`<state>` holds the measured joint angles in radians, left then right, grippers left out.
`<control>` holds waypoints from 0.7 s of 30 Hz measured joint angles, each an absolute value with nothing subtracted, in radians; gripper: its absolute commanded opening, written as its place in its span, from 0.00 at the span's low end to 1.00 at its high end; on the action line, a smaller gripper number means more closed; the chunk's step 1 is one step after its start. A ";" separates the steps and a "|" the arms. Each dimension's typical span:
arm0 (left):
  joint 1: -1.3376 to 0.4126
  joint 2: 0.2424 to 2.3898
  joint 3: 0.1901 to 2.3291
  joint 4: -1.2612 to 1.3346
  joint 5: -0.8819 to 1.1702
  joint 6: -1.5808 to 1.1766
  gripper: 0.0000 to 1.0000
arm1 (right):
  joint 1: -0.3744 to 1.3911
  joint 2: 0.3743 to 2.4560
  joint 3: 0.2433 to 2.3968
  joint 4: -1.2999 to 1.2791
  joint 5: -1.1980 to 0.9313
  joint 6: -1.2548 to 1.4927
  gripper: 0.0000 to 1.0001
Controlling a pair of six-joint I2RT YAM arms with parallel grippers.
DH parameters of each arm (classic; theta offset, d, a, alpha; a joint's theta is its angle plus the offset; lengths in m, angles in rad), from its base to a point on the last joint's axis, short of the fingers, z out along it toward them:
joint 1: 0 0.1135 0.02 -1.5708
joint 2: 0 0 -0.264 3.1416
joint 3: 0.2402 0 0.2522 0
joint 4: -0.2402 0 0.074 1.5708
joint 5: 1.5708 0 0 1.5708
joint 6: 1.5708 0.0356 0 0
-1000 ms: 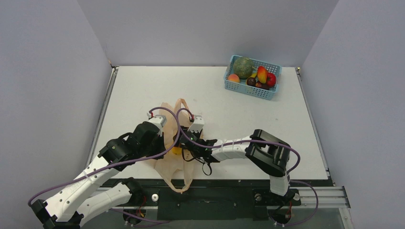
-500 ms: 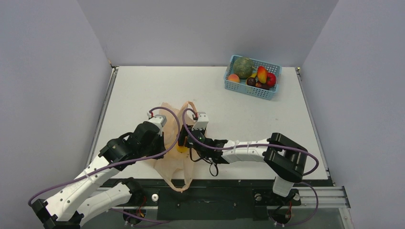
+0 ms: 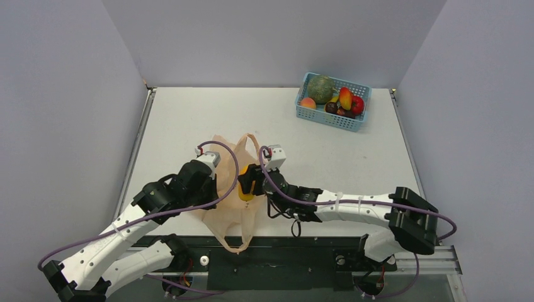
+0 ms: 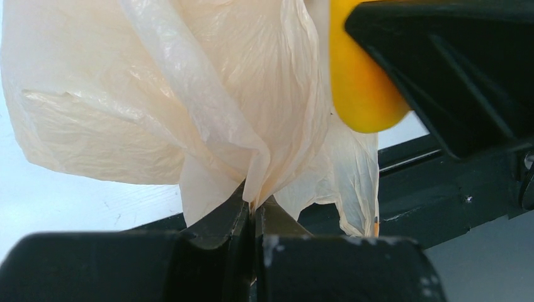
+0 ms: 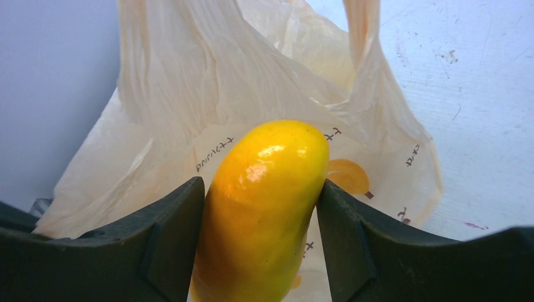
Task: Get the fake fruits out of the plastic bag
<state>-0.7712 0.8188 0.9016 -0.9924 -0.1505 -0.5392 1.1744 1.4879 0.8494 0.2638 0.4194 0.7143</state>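
Yellow fruit (image 3: pixel 245 192) is up and in plain sight from above, clamped in the right pincer (image 3: pixel 250 176) right over the mouth of the plastic bag (image 3: pixel 230 214). The bag is held up over the bench (image 3: pixel 189 119), one loop handle trailing toward the near edge. The left pincer (image 3: pixel 214 185) sits at the bag's left side. Well beyond the bag, at the back right, the blue basket (image 3: pixel 327 119) already carries a green melon (image 3: pixel 320 88) and several smaller fruits, so that looks like the destination. Over to the left wrist camera: jaws pressed fully together on a gathered fold of thin film, nothing but plastic between them. I read that as an anchor, pinning the bag so it doesn't ride up with the fruit. The yellow fruit hangs just above and to the right of that pinch, the other pincer's dark finger against it. Now the right wrist camera: both fingers (image 5: pixel 170 239) lie flat against the fruit's flanks, jaws held apart by it, a firm hold across its narrow width. Its rounded tip points toward the bag's open interior, where the printed orange mark (image 5: pixel 349 176) shows through. The fruit looks clear of the film here, touching no plastic that I can make out. My call: this one is nearly out, and the carry to the basket comes next.
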 measured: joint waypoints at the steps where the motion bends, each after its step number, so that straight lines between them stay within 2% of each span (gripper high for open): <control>1: -0.771 0.820 0.902 -0.992 -0.151 -0.539 0.00 | 1.176 1.463 0.840 0.258 0.421 0.710 0.00; 7: -0.771 0.822 0.902 -0.992 -0.152 -0.539 0.00 | 1.180 1.298 0.771 0.215 0.471 0.676 0.00; 14: -0.771 0.822 0.902 -0.992 -0.153 -0.539 0.00 | 1.153 1.043 0.683 0.159 0.625 0.613 0.00; 21: -0.771 0.821 0.902 -0.992 -0.153 -0.539 0.00 | 0.893 0.908 0.624 0.103 0.675 0.597 0.00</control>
